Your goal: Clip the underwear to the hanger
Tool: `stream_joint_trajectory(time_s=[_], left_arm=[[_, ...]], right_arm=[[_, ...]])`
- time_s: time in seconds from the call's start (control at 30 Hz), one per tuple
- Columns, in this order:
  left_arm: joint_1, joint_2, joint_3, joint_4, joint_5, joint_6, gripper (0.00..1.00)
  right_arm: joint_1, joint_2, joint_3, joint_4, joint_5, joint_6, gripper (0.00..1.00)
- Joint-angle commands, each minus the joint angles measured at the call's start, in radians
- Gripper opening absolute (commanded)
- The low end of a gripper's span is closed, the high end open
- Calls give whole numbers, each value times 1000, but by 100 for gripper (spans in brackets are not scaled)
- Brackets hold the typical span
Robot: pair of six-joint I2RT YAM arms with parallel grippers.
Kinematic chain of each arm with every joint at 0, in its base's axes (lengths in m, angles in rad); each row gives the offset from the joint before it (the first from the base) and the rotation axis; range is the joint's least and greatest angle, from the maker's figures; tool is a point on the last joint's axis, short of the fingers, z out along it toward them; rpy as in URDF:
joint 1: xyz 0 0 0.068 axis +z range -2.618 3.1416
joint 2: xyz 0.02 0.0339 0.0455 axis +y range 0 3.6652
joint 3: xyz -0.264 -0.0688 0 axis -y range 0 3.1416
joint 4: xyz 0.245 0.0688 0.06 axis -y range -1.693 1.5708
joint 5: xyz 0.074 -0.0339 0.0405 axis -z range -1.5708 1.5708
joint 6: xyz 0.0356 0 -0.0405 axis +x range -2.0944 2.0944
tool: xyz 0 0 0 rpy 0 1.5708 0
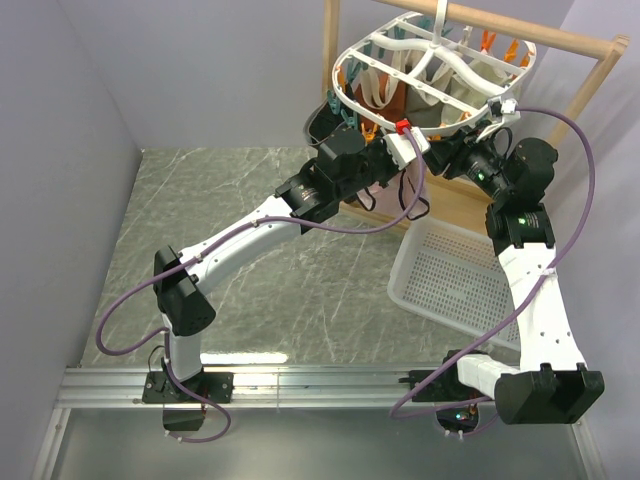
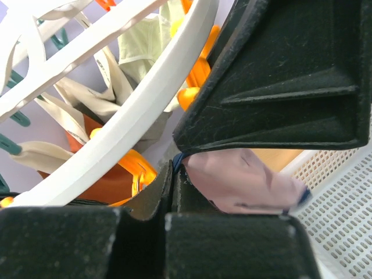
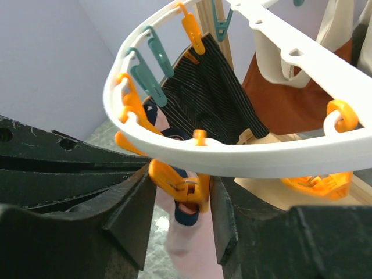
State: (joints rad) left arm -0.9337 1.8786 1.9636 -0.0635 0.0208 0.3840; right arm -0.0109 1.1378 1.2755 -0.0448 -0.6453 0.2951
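Underwear (image 2: 244, 180), pale pink with a navy edge, is up at the near-left rim of the white clip hanger (image 3: 273, 160), over the far side of the bench (image 1: 220, 200). The left pincer (image 2: 186, 164) is closed on a fold of the pink cloth, just beneath the hanger's rim. In the right wrist view the same cloth hangs blurred directly below an orange peg (image 3: 174, 183), its navy edge up against the peg's lower tip; whether the peg bites it I cannot tell. The right pincer (image 3: 181, 195) has one finger on either side of that peg, close against it, but I cannot tell if it is squeezing. Teal pegs (image 3: 148, 75) dangle further left along the rim. A black striped garment (image 3: 209, 93) and a rust-coloured one (image 3: 285, 104) hang beyond. A white mesh basket (image 1: 450, 280) sits on the bench at the right, near the wooden rack (image 1: 540, 40).
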Motion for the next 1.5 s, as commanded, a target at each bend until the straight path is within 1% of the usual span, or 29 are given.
stream_joint_trajectory(time_s=[0.0, 0.23, 0.57, 0.63, 0.67, 0.87, 0.93, 0.97, 1.03, 1.07, 1.17, 1.23, 1.27, 1.33, 1.4, 1.47], left_arm=[[-4, -15, 34, 57, -7, 13, 0], [-1, -13, 35, 56, -7, 15, 0], [3, -15, 38, 53, 1, 15, 0], [3, -15, 37, 51, 1, 18, 0], [3, -18, 32, 51, 4, 21, 0], [3, -30, 20, 31, 24, 18, 1], [3, -38, 6, 25, 33, 18, 6], [3, -45, 1, 24, 36, 16, 13], [3, -56, -8, 13, 42, 16, 21], [3, -64, -15, 8, 44, 18, 31], [3, -82, -32, -7, 48, 15, 40], [3, -94, -46, -22, 51, 12, 43], [3, -104, -54, -24, 51, 10, 48], [3, -119, -75, -38, 53, 9, 51], [3, -142, -91, -50, 48, 6, 57], [3, -171, -123, -70, 47, 3, 66]], right_arm=[[6, 11, 45, 20, -10, 15, 48], [6, 10, 47, 20, -8, 18, 50], [6, -4, 53, 0, 9, 22, 71], [6, -7, 59, -10, 13, 21, 73], [6, -7, 65, -13, 13, 22, 76], [6, -16, 82, -55, -4, 19, 81], [6, -27, 79, -63, -5, 16, 82], [6, -32, 73, -64, -7, 16, 82], [6, -41, 71, -76, -10, 15, 83], [6, -42, 73, -87, -13, 13, 83], [5, -50, 77, -113, -27, 9, 84], [5, -59, 76, -127, -28, 3, 84], [5, -67, 73, -139, -30, -4, 84], [5, -75, 67, -153, -31, -13, 84], [5, -88, 64, -173, -42, -27, 84], [5, -104, 55, -188, -56, -42, 85]])
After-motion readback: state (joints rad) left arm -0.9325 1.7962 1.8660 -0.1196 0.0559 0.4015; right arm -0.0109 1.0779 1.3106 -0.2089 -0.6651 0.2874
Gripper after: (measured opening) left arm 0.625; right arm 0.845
